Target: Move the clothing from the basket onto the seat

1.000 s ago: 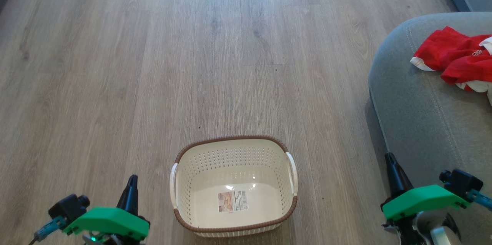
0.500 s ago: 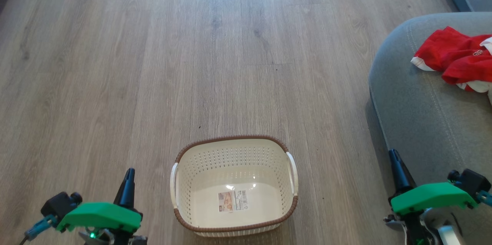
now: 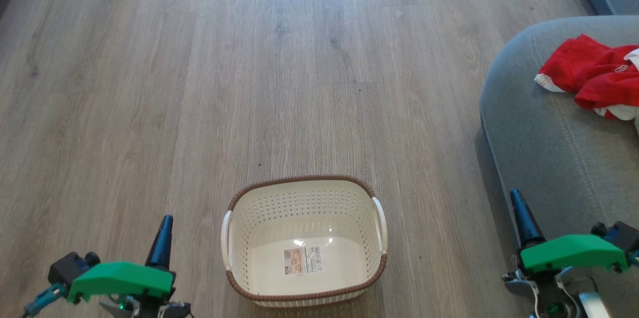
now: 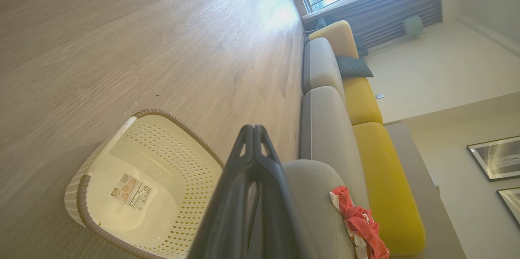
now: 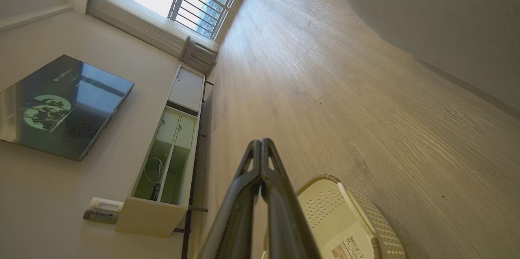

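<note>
Head view: the basket (image 3: 299,203) sits empty on the floor (image 3: 299,58). The red clothing (image 3: 589,76) lies on the seat (image 3: 549,158) near its edge, where a stray arm could drag it off. Left wrist view: the left hand (image 4: 252,129) is pressed together, empty, and could clip the basket. Right wrist view: the right hand (image 5: 260,142) likewise.

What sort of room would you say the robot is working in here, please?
Most likely a home living room: a long grey and yellow sofa lines one side, a television hangs above a low media cabinet, and the floor is wood-look planking.
</note>
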{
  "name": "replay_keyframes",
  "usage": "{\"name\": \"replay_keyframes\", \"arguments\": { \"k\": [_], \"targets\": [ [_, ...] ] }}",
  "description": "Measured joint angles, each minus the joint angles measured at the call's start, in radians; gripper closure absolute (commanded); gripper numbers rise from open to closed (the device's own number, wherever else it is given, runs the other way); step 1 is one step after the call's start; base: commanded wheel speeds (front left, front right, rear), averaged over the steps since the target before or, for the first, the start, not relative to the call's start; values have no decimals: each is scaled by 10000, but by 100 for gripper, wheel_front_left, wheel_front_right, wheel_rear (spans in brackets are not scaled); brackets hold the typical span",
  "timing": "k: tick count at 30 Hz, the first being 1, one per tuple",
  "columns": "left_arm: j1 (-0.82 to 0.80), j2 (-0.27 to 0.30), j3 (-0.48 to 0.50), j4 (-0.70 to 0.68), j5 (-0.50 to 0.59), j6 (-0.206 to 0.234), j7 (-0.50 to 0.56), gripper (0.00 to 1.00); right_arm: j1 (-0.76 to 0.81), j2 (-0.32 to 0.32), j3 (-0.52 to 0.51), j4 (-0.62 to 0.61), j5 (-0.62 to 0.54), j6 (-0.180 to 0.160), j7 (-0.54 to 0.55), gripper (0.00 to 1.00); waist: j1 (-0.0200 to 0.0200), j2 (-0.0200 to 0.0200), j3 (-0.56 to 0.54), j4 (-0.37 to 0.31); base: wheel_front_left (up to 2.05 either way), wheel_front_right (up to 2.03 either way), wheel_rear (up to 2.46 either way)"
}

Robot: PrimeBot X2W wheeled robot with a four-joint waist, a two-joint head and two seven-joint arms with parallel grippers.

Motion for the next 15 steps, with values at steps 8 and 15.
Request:
{"name": "replay_keyframes", "arguments": {
  "k": [8, 15],
  "targets": [
    [-58, -8, 163, -115, -809, -10, 249, 100, -3, 33, -121, -121, 918, 0, 221, 100, 0, 0, 5, 8, 0, 0, 0],
    [-195, -19, 257, -209, -1526, -96, 443, 100, -5, 50, -255, -226, 1733, 0, 403, 100, 0, 0, 11, 16, 0, 0, 0]
  ]
}}
